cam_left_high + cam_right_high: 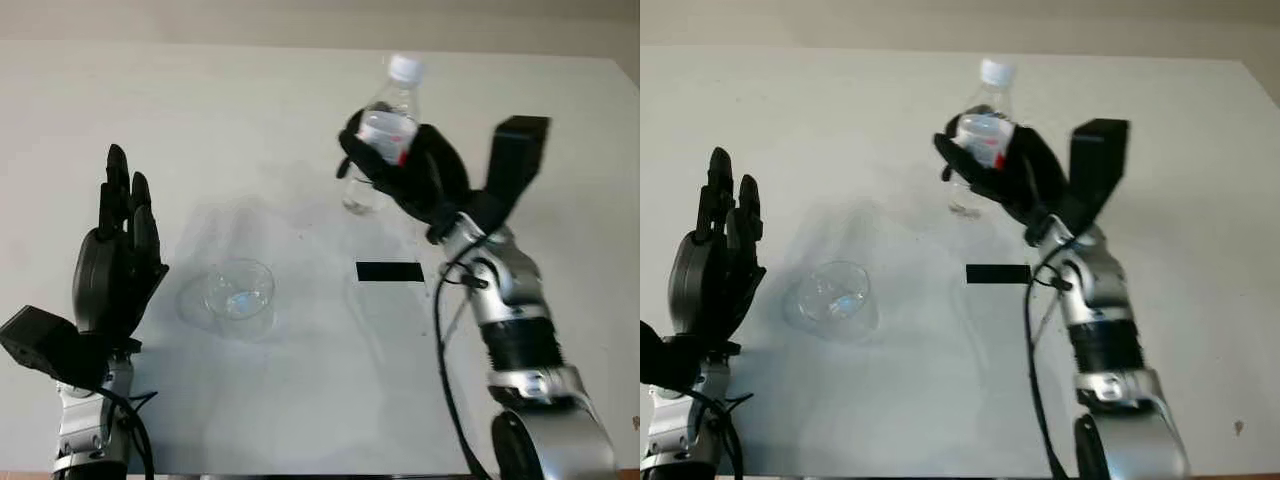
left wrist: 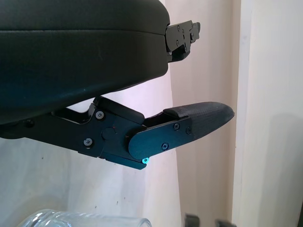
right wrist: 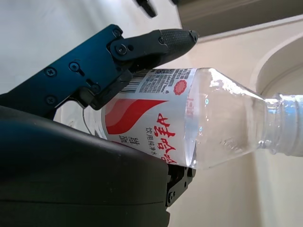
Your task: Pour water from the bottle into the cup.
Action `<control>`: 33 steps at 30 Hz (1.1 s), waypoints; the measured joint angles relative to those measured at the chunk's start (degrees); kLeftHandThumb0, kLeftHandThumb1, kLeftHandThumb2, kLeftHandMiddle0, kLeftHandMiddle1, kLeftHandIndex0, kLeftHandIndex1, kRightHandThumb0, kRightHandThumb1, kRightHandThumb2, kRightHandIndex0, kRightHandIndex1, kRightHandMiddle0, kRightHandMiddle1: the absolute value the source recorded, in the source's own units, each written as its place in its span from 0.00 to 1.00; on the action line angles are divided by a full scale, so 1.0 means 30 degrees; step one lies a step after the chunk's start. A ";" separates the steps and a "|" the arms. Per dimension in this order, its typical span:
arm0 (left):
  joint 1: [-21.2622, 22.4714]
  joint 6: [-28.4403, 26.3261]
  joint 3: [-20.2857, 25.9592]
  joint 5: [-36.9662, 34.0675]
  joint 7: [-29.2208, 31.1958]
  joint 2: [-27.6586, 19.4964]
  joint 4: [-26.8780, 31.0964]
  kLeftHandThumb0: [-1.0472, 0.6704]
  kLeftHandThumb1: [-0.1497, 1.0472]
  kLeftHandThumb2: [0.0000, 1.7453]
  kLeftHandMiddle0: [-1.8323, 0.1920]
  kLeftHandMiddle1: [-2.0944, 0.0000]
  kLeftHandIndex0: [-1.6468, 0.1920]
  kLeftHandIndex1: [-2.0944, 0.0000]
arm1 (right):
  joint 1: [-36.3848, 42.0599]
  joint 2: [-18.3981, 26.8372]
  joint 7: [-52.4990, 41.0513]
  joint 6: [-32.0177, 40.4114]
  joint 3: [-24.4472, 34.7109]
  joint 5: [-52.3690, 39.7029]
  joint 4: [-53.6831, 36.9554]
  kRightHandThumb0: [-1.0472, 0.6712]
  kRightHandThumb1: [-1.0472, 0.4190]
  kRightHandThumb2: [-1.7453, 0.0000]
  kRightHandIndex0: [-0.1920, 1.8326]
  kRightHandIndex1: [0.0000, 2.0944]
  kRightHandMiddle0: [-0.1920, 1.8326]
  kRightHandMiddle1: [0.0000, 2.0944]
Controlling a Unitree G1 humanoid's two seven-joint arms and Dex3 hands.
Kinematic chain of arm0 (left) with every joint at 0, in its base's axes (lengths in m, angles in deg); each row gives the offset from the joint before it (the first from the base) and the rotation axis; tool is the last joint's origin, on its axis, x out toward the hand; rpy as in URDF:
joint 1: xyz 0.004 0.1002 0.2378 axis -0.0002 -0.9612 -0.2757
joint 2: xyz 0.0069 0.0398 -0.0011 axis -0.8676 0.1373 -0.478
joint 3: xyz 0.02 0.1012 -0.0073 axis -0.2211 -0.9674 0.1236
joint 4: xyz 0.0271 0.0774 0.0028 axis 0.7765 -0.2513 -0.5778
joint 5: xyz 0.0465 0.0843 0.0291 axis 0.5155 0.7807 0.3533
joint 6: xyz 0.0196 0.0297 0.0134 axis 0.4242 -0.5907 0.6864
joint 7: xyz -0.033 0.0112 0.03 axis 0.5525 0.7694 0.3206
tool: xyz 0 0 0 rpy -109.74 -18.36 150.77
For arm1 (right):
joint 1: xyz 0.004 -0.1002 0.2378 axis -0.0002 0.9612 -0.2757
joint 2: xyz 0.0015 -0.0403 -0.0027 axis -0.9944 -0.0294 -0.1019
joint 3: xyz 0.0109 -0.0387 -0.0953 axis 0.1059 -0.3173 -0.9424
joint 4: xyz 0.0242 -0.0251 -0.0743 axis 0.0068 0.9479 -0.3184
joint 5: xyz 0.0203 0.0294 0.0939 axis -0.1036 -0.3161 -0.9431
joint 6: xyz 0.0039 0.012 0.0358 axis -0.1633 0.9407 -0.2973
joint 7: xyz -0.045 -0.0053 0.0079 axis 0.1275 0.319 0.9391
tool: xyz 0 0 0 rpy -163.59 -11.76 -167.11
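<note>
Right now your right hand (image 1: 405,165) is clamped around the labelled middle of the bottle (image 1: 385,125) in the upper centre of the frame, holding it clear above the white surface (image 1: 300,400) with its white cap (image 1: 405,69) on and tipped slightly toward the upper right. Your left hand (image 1: 118,255) is open at the lower left, fingers pointing up, just left of the clear cup (image 1: 240,296), which stands on the surface left of centre; a black rectangular mark (image 1: 389,271) lies on the surface between cup and right arm.

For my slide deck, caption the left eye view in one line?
Right hand holds the capped bottle above the table; cup waits beside open left hand.
</note>
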 measured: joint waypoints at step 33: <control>-0.0443 0.0199 0.0398 -0.0380 0.0398 -0.0263 0.0157 0.23 1.00 0.45 1.00 1.00 1.00 1.00 | 0.4291 -0.1819 0.1081 -0.0871 -0.0565 0.2653 -0.1771 0.36 0.00 0.71 0.75 1.00 0.59 1.00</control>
